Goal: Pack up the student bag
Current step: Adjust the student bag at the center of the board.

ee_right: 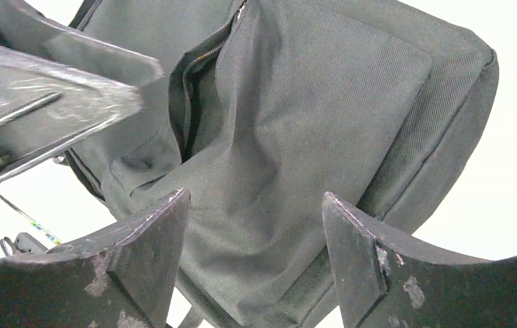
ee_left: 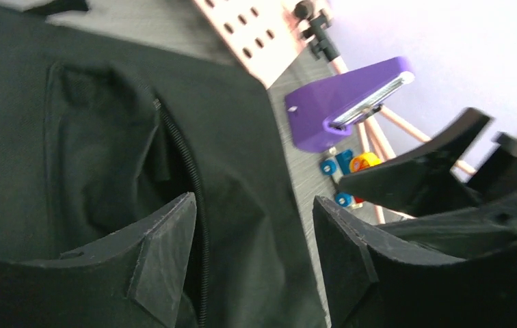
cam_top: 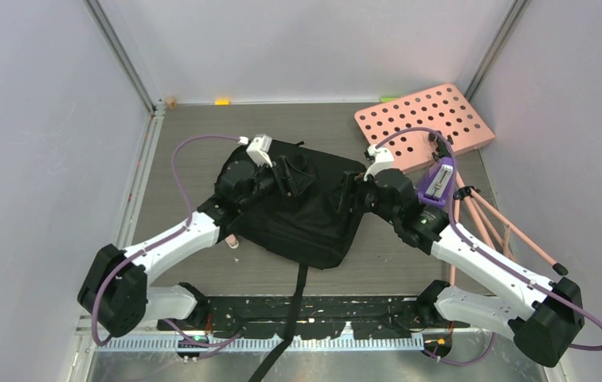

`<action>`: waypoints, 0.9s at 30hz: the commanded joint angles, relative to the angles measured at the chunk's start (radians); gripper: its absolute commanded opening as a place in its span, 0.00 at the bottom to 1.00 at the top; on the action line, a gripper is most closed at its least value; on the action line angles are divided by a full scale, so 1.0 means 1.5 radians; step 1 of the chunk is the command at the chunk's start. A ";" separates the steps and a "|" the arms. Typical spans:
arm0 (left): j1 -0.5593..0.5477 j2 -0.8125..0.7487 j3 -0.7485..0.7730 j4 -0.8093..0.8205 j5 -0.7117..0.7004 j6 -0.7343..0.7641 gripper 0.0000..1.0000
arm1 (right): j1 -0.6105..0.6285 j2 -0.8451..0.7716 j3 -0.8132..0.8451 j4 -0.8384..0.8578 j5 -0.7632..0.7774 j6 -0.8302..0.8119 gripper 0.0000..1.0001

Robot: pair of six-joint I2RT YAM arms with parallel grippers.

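Student bag [cam_top: 302, 215] lies flat mid-table, zipper [ee_left: 186, 164] parted; one black strap [cam_top: 296, 298] trails off the near edge between the arm bases. Pink board [cam_top: 425, 119] with round holes sits back right, just beside the bag's right corner; pink rods [cam_top: 493, 223] fan along the right side (crowded there); purple block [cam_top: 438, 183] beside the right arm's wrist; small blue and orange pieces [ee_left: 346, 164] on the table [cam_top: 178, 159] just beside it. Left gripper [cam_top: 288, 177] over the bag's back-left part, fingers spread, nothing pinched; right gripper [cam_top: 351, 191] at the bag's right edge, fingers spread too, empty. Bare table left of and behind the bag; walls [cam_top: 43, 119] close on three sides.
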 commanded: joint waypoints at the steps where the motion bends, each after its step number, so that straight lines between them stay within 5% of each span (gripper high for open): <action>1: 0.017 0.053 0.034 -0.042 0.036 -0.009 0.68 | 0.000 -0.024 -0.010 0.025 0.006 0.002 0.77; 16: 0.026 0.200 0.057 0.099 0.062 -0.020 0.78 | 0.000 -0.046 -0.029 0.022 0.004 0.000 0.77; 27: 0.024 0.250 0.052 0.253 0.209 -0.041 0.79 | 0.000 -0.045 -0.024 0.016 0.006 -0.003 0.77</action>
